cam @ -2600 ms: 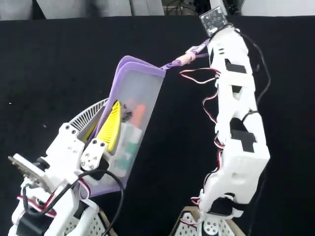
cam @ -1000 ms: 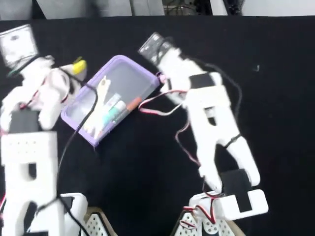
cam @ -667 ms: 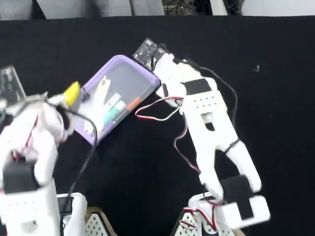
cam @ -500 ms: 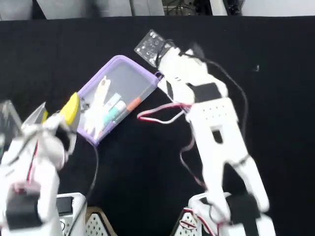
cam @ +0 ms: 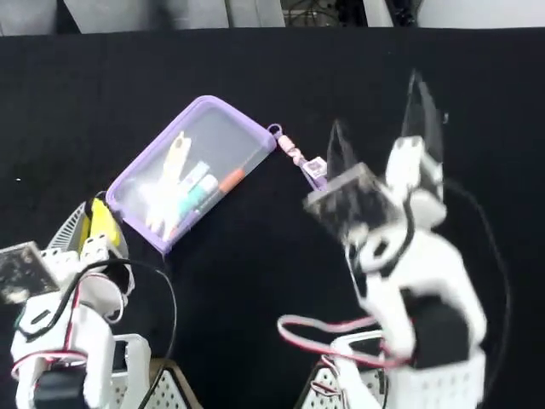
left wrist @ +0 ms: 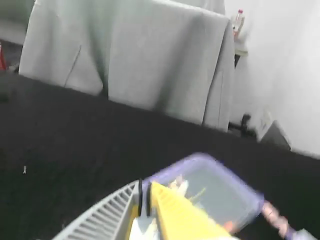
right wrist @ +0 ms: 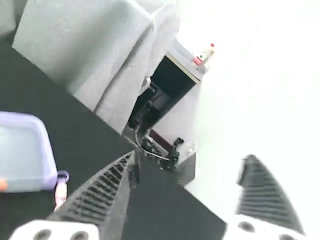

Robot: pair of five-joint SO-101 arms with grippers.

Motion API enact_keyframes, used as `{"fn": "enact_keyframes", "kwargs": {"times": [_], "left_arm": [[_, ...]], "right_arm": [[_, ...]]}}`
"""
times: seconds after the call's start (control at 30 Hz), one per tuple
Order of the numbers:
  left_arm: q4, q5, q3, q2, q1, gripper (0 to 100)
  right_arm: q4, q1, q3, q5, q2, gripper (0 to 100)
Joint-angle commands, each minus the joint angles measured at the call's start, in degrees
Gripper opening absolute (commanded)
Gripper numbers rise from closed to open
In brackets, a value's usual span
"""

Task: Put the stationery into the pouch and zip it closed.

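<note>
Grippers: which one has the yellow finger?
The left gripper, beside the pouch's corner; the right gripper's fingers are both dark and spread wide.

Both arms pulled back; right end effector (cam: 379, 121) let go of zipper pull (cam: 300, 159); pouch (cam: 192, 175) dropped flat.

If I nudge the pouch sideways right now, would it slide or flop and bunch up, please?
It probably slides rather than rolls: the pouch lies flat on the black table. It likely flexes if lifted by a corner, looking like soft clear plastic with stationery loose inside. Its zipper pull trails free and may snag.
</note>
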Motion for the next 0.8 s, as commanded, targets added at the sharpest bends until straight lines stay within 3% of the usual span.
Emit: {"fn": "enact_keyframes", "kwargs": {"times": [0.0, 0.17, 0.47, 0.7, 0.77], "left_arm": [[-1.1, -4.3, 7.1, -0.1, 0.0, 5], [-3.3, -5.5, 18.9, -0.1, -0.5, 5], [-3.4, -5.4, 32.7, 0.0, -0.5, 5], [-2.9, -5.5, 37.6, 0.4, -0.5, 5], [-0.4, -5.3, 37.6, 0.4, -0.5, 5]], "right_arm": [[-1.2, 2.3, 15.3, -0.2, -18.4, 15.6], [-0.9, 4.7, 28.5, -0.1, -37.1, 9.6], [-0.7, 13.2, 43.3, -0.3, -36.7, 9.3], [-0.1, 16.0, 57.1, -18.0, -35.9, 9.2], [4.1, 16.0, 56.7, -22.7, -36.5, 9.2]]}}
